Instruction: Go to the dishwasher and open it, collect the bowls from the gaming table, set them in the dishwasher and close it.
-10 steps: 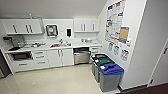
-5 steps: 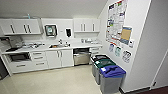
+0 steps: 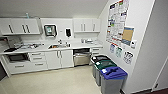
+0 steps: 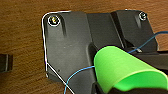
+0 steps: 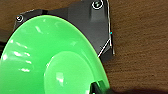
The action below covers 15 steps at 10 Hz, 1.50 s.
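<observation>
Two green things show, one in each wrist view. In the left wrist view a green cup lies against the dark robot plate, over a brown wooden-looking surface; it is cut off at the picture's edge. In the right wrist view a green bowl is seen from its inside, also cut off. A dark finger touches its rim, but I cannot tell if either gripper is spread or pressed together.

In the head view the dishwasher stands under the counter, right of the white cupboard doors and the sink. Its door seems a little open at the top, hard to be sure. Three bins stand in a row along the right wall, with black, green and blue lids. The pale floor before the dishwasher is wide and open.
</observation>
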Motion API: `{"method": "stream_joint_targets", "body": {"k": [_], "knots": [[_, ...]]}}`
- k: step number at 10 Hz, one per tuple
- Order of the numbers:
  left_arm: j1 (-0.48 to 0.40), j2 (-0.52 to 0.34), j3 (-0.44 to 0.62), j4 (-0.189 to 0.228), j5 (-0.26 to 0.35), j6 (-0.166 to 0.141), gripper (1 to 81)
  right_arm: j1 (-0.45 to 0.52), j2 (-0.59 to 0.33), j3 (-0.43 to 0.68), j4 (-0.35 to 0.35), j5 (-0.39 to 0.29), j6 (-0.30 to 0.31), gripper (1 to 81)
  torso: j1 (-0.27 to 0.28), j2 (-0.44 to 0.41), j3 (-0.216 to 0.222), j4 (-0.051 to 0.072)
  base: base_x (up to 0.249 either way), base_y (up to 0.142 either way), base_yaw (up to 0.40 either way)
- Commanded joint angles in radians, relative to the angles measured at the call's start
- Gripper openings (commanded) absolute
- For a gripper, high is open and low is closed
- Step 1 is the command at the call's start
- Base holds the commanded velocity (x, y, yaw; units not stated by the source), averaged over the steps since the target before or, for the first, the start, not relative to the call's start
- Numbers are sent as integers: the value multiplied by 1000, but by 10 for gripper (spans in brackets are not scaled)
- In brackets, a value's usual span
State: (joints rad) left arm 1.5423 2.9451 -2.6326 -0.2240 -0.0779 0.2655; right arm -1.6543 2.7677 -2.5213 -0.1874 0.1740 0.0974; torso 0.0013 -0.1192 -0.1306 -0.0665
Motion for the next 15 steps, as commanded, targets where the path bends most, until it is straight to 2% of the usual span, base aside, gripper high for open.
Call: {"method": "stream_joint_targets", "body": {"k": [1, 15], "knots": [[-44, -7, 0, 11, 56, 9, 10, 33, -21, -3, -10, -44, -4, 10, 0, 0, 0, 0, 85, 0, 0], [-44, -4, -1, 11, 56, 9, 10, 32, -23, -7, -10, -41, -4, 10, 0, 0, 0, 0, 123, 0, 0]]}}
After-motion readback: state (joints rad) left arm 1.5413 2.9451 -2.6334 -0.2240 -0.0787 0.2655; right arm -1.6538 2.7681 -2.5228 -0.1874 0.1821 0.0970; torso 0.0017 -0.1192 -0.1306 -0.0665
